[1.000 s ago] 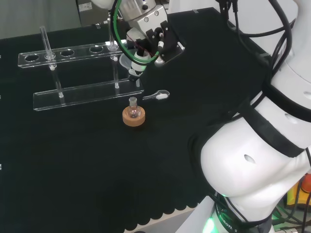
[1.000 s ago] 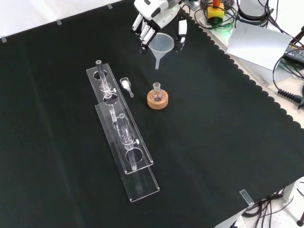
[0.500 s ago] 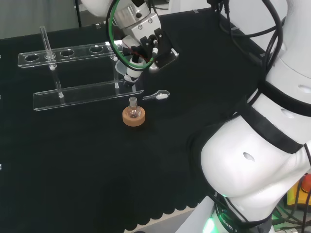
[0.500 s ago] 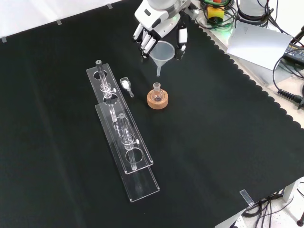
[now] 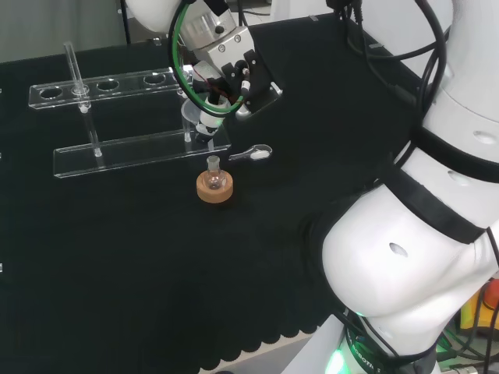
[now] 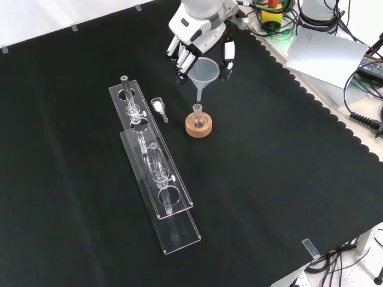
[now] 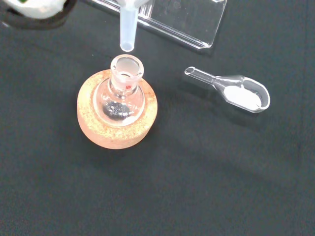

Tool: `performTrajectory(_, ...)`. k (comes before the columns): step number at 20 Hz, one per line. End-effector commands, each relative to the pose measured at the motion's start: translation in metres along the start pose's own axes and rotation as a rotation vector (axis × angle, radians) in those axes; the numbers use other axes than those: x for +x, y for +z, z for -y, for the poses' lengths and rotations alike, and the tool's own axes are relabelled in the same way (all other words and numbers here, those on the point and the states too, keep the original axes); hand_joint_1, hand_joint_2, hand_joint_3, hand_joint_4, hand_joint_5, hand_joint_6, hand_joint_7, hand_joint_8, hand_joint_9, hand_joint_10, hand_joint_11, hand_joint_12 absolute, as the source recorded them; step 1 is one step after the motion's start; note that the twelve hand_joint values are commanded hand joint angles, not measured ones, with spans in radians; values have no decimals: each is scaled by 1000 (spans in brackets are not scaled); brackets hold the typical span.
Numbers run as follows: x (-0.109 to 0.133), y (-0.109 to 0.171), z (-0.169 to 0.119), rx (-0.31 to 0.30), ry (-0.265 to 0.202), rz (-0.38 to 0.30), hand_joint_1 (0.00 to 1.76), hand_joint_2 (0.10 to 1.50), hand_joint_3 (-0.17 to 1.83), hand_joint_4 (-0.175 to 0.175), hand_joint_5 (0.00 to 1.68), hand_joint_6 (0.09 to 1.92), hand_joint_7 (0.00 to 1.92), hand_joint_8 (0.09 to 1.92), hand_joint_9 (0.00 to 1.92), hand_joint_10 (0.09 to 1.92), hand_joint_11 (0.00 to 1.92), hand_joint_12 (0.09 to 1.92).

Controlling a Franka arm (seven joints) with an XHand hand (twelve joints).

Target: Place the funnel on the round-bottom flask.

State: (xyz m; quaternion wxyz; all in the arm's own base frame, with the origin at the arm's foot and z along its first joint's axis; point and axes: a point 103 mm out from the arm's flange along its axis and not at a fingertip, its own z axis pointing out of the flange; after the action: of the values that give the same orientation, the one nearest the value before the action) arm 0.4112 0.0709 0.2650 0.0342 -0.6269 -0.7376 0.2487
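One funnel (image 6: 204,72), pinched in the hand (image 6: 197,33), has descended until its spout hangs just above the flask (image 7: 122,93) neck.

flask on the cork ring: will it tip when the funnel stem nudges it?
Probably a little. The round-bottom flask merely sits in its cork ring, so it could rock. The funnel looks light; thin glass neck seems fragile.

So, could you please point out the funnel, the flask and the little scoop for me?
funnel (image 6: 204,70): front view, on its cone wall.
flask (image 7: 119,101): wrist view, on its round glass body, in the cork ring.
scoop (image 7: 242,95): wrist view, on its bowl with the white powder.
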Motion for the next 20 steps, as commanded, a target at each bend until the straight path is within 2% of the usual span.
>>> performTrajectory(1, 1, 4, -6, 15, -3, -5, 796, 702, 552, -37, 541, 761, 661, 747, 1057, 504, 517, 1289)
performTrajectory(14, -2, 13, -15, 27, -7, -8, 796, 701, 555, -37, 548, 770, 659, 750, 1056, 504, 520, 1287)
performTrajectory(17, -4, 15, -17, 30, 4, -9, 797, 701, 556, -38, 548, 772, 659, 750, 1056, 504, 520, 1287)
performTrajectory(20, -4, 17, -18, 32, -8, -5, 797, 701, 556, -38, 548, 773, 659, 751, 1056, 504, 521, 1286)
